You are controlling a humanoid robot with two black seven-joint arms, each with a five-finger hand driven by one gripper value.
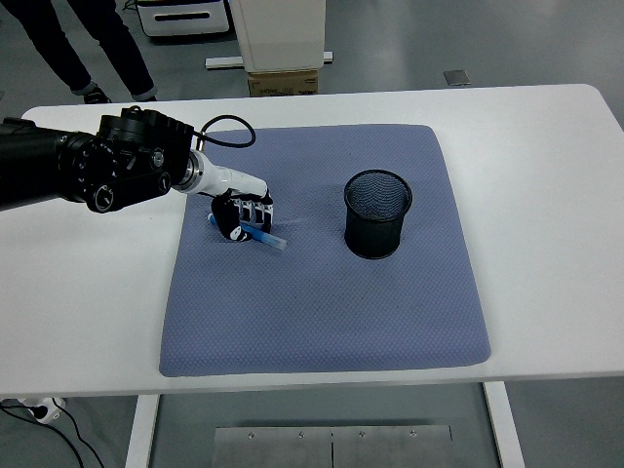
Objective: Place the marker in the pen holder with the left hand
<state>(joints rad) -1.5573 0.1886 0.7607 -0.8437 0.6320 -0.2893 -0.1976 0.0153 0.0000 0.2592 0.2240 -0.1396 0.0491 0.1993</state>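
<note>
- Your left hand is over the far left part of the mat, fingers curled around the marker, so it's got a grip on it.
- The marker is blue and tilted, its free end poking out to the right and a bit toward the near side, low over the mat. Can't tell if that tip touches the fabric.
- Left arm comes in from the left edge across the white table, with a black cable looping above the wrist.
- Blue-grey mat covers the middle of the table.
- Pen holder, black mesh, stands upright on the mat to the right of the hand, well apart from the marker.
- Someone's legs show at the far left, beyond the table.
</note>
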